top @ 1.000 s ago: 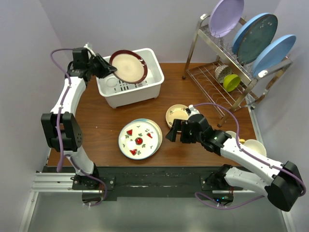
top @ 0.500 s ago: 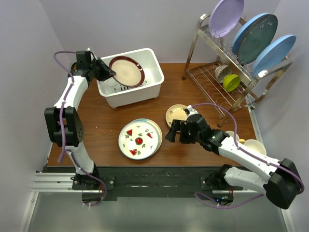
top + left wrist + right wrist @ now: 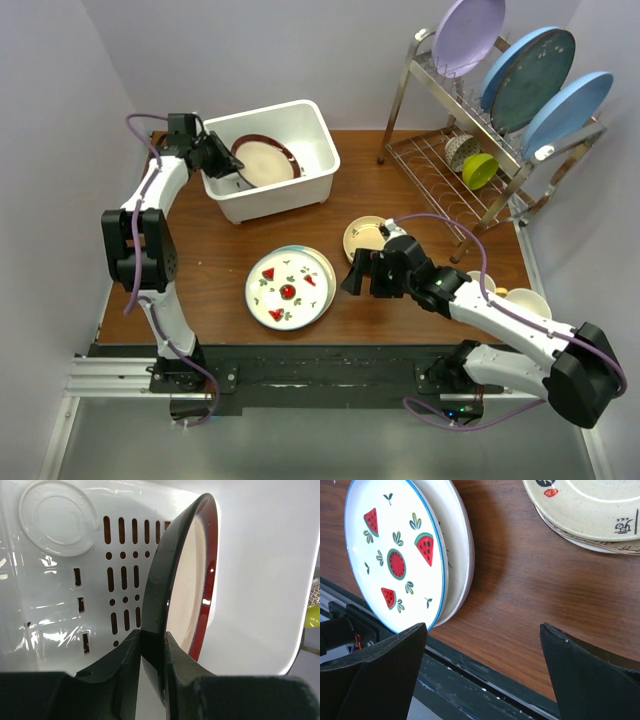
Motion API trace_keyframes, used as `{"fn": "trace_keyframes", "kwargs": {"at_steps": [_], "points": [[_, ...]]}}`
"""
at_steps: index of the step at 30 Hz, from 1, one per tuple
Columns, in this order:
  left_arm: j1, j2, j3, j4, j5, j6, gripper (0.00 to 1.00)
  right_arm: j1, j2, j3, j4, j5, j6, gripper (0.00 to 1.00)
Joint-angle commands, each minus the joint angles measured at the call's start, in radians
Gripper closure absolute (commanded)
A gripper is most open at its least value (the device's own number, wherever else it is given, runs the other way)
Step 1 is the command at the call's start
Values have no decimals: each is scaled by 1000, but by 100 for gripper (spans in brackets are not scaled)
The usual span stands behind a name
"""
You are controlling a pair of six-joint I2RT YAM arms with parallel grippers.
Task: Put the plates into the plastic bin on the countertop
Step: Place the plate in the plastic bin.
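Observation:
A maroon-rimmed cream plate point(image 3: 268, 162) stands tilted inside the white plastic bin point(image 3: 283, 202), and my left gripper point(image 3: 222, 160) is shut on its left edge. From the left wrist, the fingers point(image 3: 125, 665) pinch the plate's dark rim point(image 3: 157, 580) above the bin's vented floor point(image 3: 60, 580). A white plate with watermelon motifs point(image 3: 286, 288) lies stacked on another plate point(image 3: 324, 268) on the countertop point(image 3: 210, 250). A smaller tan plate point(image 3: 364, 238) sits to their right. My right gripper point(image 3: 362, 274) hovers open between them, holding nothing; its wrist view shows the motif plate point(image 3: 395, 555) and tan plate point(image 3: 590, 505).
A chrome wire dish rack point(image 3: 440, 160) at the back right holds a yellow cup point(image 3: 480, 170), an upright lilac plate point(image 3: 468, 35) and two upright blue plates point(image 3: 528, 75). Cream cups point(image 3: 525, 300) sit at the table's right edge, beside my right arm.
My left gripper has lowered the maroon-rimmed plate from above the bin's rim down into the bin. The right gripper has barely shifted.

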Motion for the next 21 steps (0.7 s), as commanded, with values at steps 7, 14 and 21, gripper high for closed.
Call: {"fn": "trace_keyframes", "kwargs": {"at_steps": [7,14,21], "points": [[-13,22,126,47,78,39,100,4,45,13,57,-17,-10,1],[-21,67,149,4,101,73,100,4,58,13,67,-23,-6,1],[-22,74,153,-35,82,107,90,4,71,14,74,-30,2,1]]}}
